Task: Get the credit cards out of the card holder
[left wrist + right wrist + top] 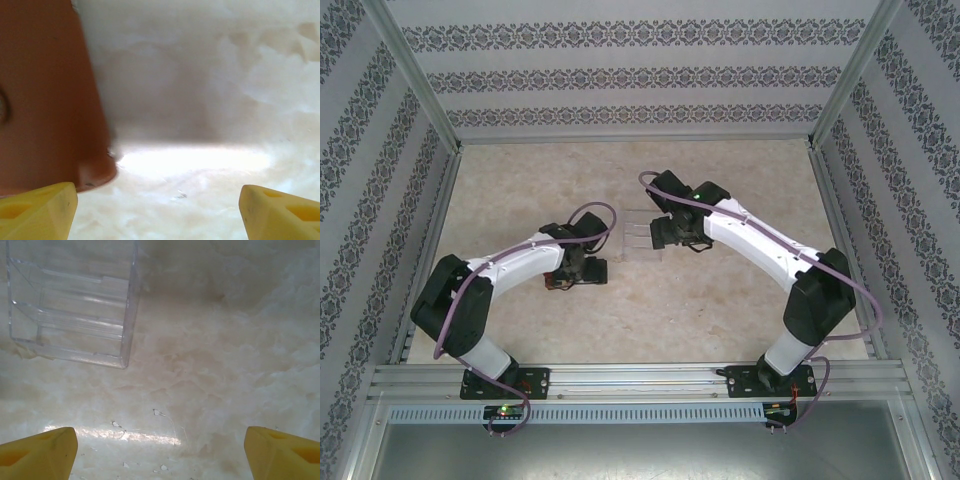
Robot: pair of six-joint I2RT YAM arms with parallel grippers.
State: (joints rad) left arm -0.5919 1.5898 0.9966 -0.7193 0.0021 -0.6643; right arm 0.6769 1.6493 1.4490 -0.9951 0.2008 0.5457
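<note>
Entry: card holder (45,100), reddish-brown, on table (200,75). We log it outside gap of left gripper (157,215), beside one fingertip (40,210), long side running away from wrist. Left arm nearer. Right gripper (160,455) near clear box (75,305). Both grippers wide open, empty.

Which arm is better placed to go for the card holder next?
Left, likely. The left hand, open, has the card holder close beside it; the right hand, also open, faces the clear plastic box.
</note>
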